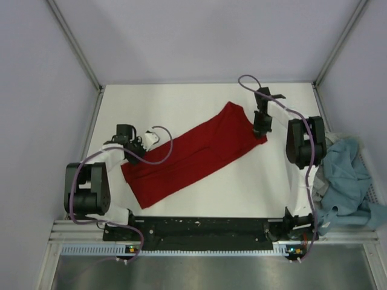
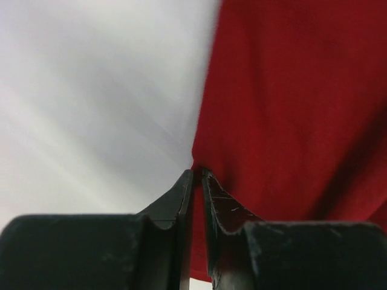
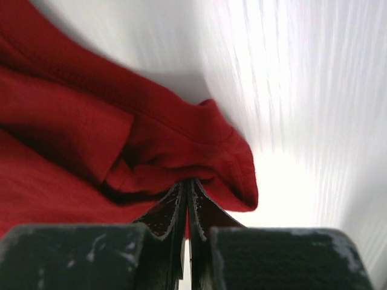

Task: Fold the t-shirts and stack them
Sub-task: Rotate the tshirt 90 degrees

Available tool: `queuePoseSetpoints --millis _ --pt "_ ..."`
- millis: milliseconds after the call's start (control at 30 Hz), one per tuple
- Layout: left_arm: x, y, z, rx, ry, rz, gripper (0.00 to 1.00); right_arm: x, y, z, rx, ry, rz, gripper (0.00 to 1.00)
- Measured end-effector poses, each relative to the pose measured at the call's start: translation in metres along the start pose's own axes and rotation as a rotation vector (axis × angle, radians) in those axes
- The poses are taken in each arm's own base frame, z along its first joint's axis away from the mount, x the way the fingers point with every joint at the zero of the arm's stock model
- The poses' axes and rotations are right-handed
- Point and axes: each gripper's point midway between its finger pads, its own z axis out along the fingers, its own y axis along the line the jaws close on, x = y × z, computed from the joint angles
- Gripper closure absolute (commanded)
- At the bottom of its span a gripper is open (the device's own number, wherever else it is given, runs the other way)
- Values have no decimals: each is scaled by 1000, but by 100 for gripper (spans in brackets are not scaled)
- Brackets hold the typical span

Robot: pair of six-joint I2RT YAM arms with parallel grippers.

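Note:
The deep red t-shirt (image 1: 193,154) lies folded lengthwise as a long slanted strip on the white table, from near left to far right. My left gripper (image 1: 140,147) is slightly open at its left edge; the left wrist view shows red cloth between the fingers (image 2: 181,199). My right gripper (image 1: 260,129) is shut on the far right corner; the right wrist view shows bunched red cloth (image 3: 181,151) clamped between the fingers (image 3: 208,211). The teal-blue t-shirt (image 1: 344,175) and a light grey t-shirt (image 1: 329,208) lie heaped at the right edge.
The white table (image 1: 181,96) has grey walls behind and at both sides. A white basket (image 1: 370,181) at the right holds the heaped shirts. The black rail with the arm bases (image 1: 199,228) runs along the near edge.

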Motion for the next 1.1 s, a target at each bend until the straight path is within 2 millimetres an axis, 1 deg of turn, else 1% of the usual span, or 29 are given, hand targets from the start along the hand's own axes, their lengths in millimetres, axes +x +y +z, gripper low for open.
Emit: queuePoseSetpoints --millis 100,133,200,300,333,367,400,500,600,667,733,767,800,833,867,900,967,1000,1033,1067,1100 --pt "0 -27 -6 38 -13 66 83 -62 24 10 -34 -68 -44 100" --pt "-2 -37 -7 54 -16 95 83 -78 32 12 -50 -84 -58 100" --pt "-10 -60 -8 53 -6 203 84 -117 51 18 -94 -134 -89 100" --pt "-27 -107 -11 92 -31 382 83 -159 72 24 -152 -216 -128 100" --pt "-31 -125 -13 126 -45 433 83 -173 79 25 -182 -248 -137 100" --pt "-33 -137 -16 156 -55 457 83 -181 84 27 -204 -267 -140 98" --pt "-31 -150 -20 196 -56 472 82 -187 87 26 -223 -284 -141 95" --pt "-19 -167 -32 272 -33 469 80 -194 83 27 -261 -298 -119 83" --pt "-9 -168 -43 292 4 452 75 -198 73 22 -292 -306 -106 69" --pt "-6 -164 -48 288 22 439 73 -198 68 8 -316 -315 -114 62" --pt "-3 -156 -53 272 37 414 70 -193 65 -16 -354 -330 -137 57" --pt "-3 -151 -55 266 41 399 68 -190 64 -34 -378 -353 -156 55" --pt "-3 -146 -57 258 40 383 66 -183 65 -54 -402 -381 -184 54" --pt "-5 -139 -59 248 28 360 64 -173 68 -79 -432 -425 -226 53" --pt "-7 -133 -60 241 16 340 62 -162 73 -100 -456 -457 -260 53" --pt "-10 -126 -61 236 -7 309 62 -148 82 -125 -491 -516 -317 53" --pt "-16 -115 -64 234 -53 256 58 -106 110 -175 -589 -637 -455 51" --pt "-20 -110 -66 240 -81 230 56 -77 130 -199 -659 -709 -544 49" --pt "-26 -106 -69 248 -112 212 54 -53 141 -213 -708 -753 -605 43" --pt "-33 -101 -71 254 -143 203 53 -20 155 -225 -775 -790 -689 41" --pt "-40 -98 -74 262 -173 202 52 14 167 -231 -838 -812 -773 40"
